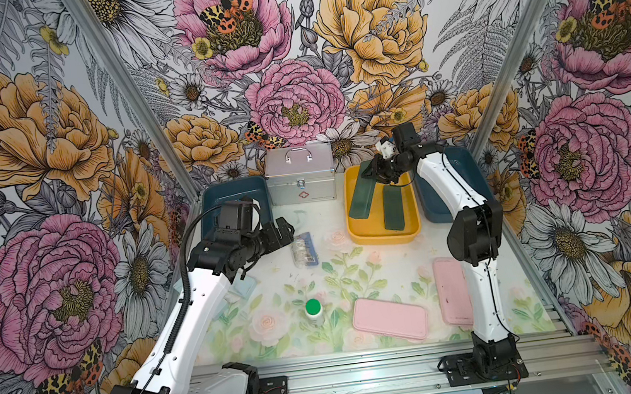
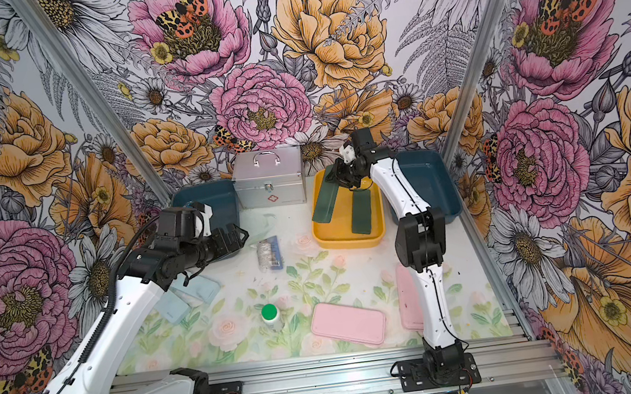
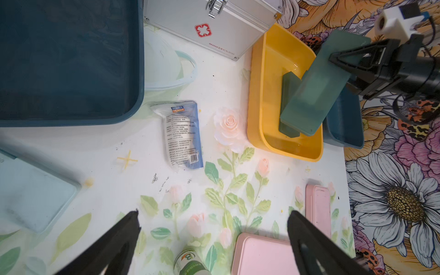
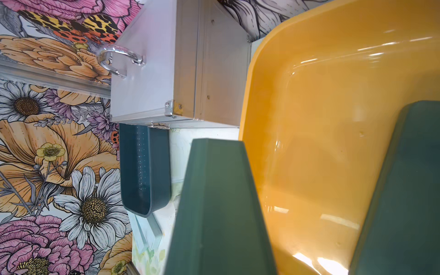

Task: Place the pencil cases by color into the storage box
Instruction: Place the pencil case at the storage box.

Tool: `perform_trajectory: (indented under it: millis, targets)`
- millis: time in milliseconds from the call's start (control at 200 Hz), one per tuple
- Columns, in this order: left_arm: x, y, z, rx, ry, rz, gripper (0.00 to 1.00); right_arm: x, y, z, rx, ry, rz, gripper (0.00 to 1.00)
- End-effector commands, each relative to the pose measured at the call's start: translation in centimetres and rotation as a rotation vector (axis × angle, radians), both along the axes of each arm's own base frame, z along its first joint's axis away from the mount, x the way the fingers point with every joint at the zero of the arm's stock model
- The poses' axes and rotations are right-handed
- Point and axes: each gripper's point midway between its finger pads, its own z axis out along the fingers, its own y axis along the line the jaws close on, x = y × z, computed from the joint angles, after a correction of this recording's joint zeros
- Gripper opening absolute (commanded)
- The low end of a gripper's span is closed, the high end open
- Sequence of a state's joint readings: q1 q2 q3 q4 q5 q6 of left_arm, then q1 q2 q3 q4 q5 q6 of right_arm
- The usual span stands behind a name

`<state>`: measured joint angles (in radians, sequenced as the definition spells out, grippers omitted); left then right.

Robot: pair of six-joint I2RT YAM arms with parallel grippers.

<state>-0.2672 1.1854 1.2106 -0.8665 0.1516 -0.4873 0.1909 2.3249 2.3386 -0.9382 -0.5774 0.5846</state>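
**Green case gripped over the yellow bin**

The right pincer (image 1: 376,171) is clenched on the far end of a green case (image 1: 359,198). It holds the case tilted over the yellow bin (image 1: 383,240) at the back of the counter (image 1: 276,291). The left wrist view shows the fingers (image 3: 342,58) clamped across the case's flat faces. The case's lower end points toward the bin's left side, above the floor of the bin. Whether it touches the bin cannot be told.

The other green case (image 1: 394,208) lies flat inside the same bin, just beside the gripped one.

The left pincer (image 1: 283,232) is released, its jaws spread wide. It hangs above the counter near a clear packet (image 1: 303,248) and grasps nothing.

A pink case (image 1: 390,319) lies flat near the front edge of the counter. A second pink case (image 1: 452,291) lies just to its right, partly hidden behind the right arm.

Two pale cases lie under the left arm. In a top view, a blue case (image 2: 203,287) and a second blue case (image 2: 173,308) appear to overlap.

A dark tub (image 1: 233,195) sits at the back left and another tub (image 1: 463,173) at the back right. A metal box (image 1: 299,175) stands between the left tub and the yellow bin. A green-capped bottle (image 1: 313,311) stands left of the pink case.
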Motion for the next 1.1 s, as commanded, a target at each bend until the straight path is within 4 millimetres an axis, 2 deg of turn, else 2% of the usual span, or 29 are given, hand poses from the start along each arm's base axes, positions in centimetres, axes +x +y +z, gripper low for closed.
perform_trajectory:
  millis: [0,195,355,590,875,991,1096]
  targets:
    - [0.1,0.4,1.0,-0.006,-0.01,-0.014,0.99,-0.2,-0.5,-2.0,-0.022,0.085,-0.035,0.15]
    - [0.3,1.2,0.4,-0.006,0.003,-0.002,0.99,0.4,-1.7,-4.5,-0.03,0.136,-0.066,0.15]
    - [1.0,1.7,-0.5,-0.012,0.037,0.008,0.99,0.4,-1.6,-7.1,-0.016,0.208,-0.064,0.15]
    - [2.1,1.9,-1.1,-0.009,0.059,0.009,0.99,1.5,-1.6,-9.0,0.003,0.247,-0.1,0.16]
    - [3.5,2.5,-1.8,-0.024,0.086,0.001,0.99,1.5,-1.8,-12.2,0.007,0.331,-0.14,0.16]
    - [3.7,2.7,-2.1,-0.026,0.092,-0.007,0.99,1.6,-2.2,-12.7,-0.007,0.335,-0.156,0.21]
    - [3.8,2.9,-2.3,-0.032,0.099,-0.01,0.99,1.8,-2.6,-12.8,-0.019,0.334,-0.173,0.32]
